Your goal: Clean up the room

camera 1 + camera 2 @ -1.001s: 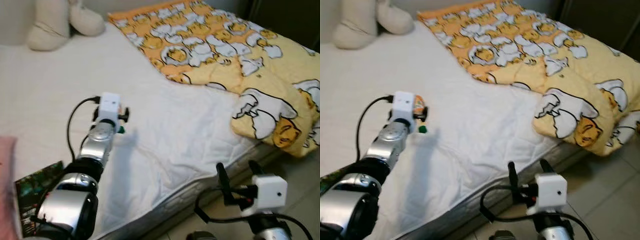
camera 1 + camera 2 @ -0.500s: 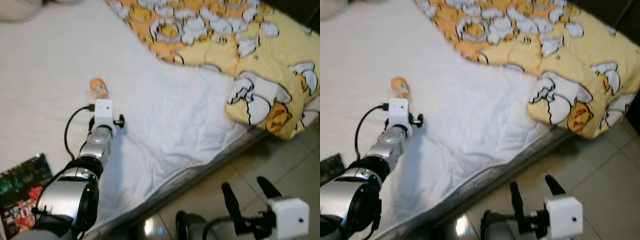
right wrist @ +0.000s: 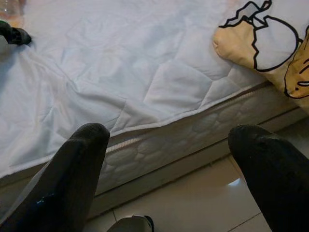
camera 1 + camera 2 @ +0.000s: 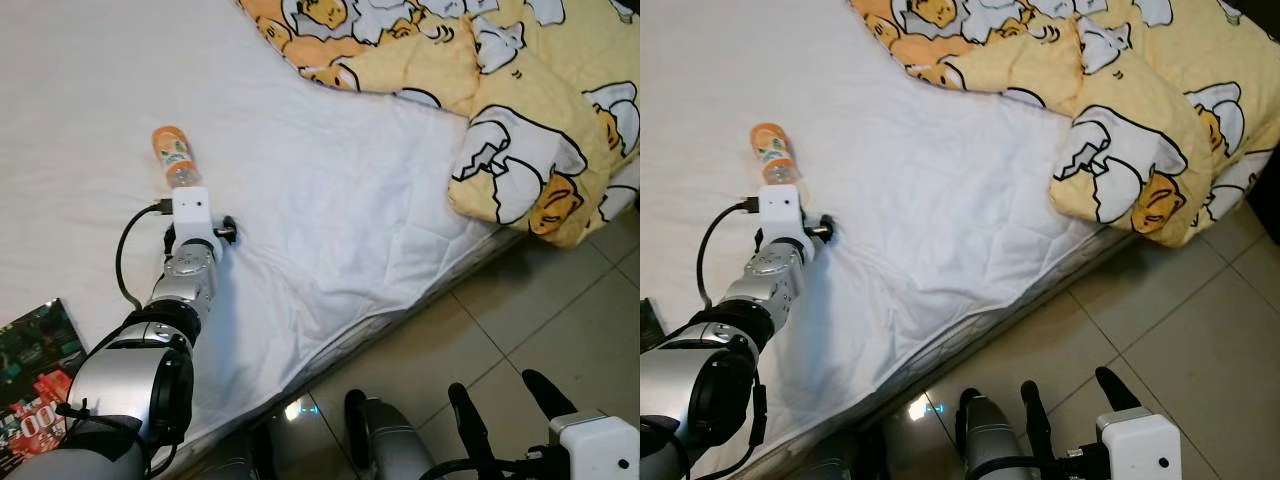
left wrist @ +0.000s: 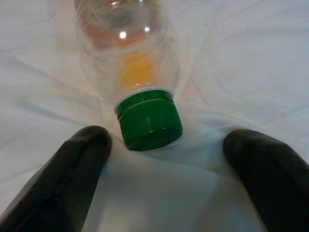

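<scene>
A clear plastic bottle [image 4: 172,156] with an orange label and a green cap [image 5: 148,118] lies on its side on the white bed sheet [image 4: 330,210]. My left arm reaches out over the bed. Its gripper [image 5: 169,179] stands open, low on the sheet, just short of the cap. The two black fingers [image 5: 72,179] flank the cap without touching it. In the left eye view the white wrist box [image 4: 192,214] covers the bottle's neck. My right gripper [image 4: 505,412] hangs open over the floor beside the bed.
A crumpled yellow blanket [image 4: 490,90] with a cartoon print covers the bed's far right and hangs over its edge. A dark magazine [image 4: 35,360] lies at the near left of the bed. Tiled floor [image 4: 560,310] runs along the mattress edge [image 3: 183,145].
The camera has tipped down, so the plush toy at the back has left the picture. The bottle, mostly hidden behind my left wrist before, now shows ahead of it. The right gripper sits lower in view.
</scene>
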Motion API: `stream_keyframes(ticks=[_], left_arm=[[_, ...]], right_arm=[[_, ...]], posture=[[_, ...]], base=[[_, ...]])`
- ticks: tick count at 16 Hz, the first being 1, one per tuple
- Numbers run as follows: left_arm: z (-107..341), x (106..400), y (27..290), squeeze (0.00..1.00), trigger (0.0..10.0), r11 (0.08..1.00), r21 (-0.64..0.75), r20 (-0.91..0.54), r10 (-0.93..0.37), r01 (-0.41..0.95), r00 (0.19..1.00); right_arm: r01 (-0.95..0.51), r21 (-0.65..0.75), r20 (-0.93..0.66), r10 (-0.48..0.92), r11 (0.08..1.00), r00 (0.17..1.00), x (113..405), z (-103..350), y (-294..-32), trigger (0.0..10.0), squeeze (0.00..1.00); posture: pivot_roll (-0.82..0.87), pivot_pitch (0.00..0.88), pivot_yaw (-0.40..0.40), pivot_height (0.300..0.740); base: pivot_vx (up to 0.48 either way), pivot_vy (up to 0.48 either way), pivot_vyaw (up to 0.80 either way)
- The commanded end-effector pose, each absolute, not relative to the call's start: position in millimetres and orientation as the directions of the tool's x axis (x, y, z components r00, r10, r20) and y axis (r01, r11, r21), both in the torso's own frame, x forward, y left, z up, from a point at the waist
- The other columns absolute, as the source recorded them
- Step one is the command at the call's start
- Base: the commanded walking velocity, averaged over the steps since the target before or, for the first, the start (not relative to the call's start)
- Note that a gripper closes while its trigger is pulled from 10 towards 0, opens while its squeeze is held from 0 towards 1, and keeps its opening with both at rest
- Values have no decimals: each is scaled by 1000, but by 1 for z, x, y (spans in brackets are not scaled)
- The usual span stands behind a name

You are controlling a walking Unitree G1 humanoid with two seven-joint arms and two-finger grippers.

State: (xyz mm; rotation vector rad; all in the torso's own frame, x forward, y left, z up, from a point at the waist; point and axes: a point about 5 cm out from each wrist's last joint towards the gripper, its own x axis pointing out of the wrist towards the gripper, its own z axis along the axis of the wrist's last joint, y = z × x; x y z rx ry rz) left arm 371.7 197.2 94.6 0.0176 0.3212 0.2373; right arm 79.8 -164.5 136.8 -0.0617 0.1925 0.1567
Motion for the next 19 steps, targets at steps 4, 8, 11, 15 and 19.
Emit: stream_keyframes(ticks=[4, 8, 11, 15, 19], left_arm=[[92, 370, 205, 0, 10000, 950, -4, -346, 291, -311, 892], [94, 370, 211, 0, 0, 925, -63, -347, 332, -375, 877], [100, 372, 213, 0, 0, 916, -82, -324, 349, -394, 879], [101, 372, 215, 0, 0, 878, -173, -336, 373, -446, 865], [97, 371, 210, 0, 0, 883, -174, -360, 355, -437, 863]], right_arm=[[-155, -42, -222, 142, 987, 965, 77, 137, -166, 10000, 0], [-160, -41, -226, 147, 986, 963, 79, 136, -167, 10000, 0], [-161, -42, -227, 148, 986, 963, 80, 135, -167, 10000, 0], [-168, -39, -230, 155, 985, 961, 81, 133, -166, 10000, 0], [-172, -41, -232, 158, 984, 960, 82, 132, -166, 10000, 0]], posture=[[-493, 295, -9, 740], [-491, 292, -13, 740], [-490, 290, -12, 740], [-487, 286, -12, 740], [-487, 283, -14, 740]], base=[[0, 0, 0], [0, 0, 0], [0, 0, 0], [0, 0, 0], [0, 0, 0]])
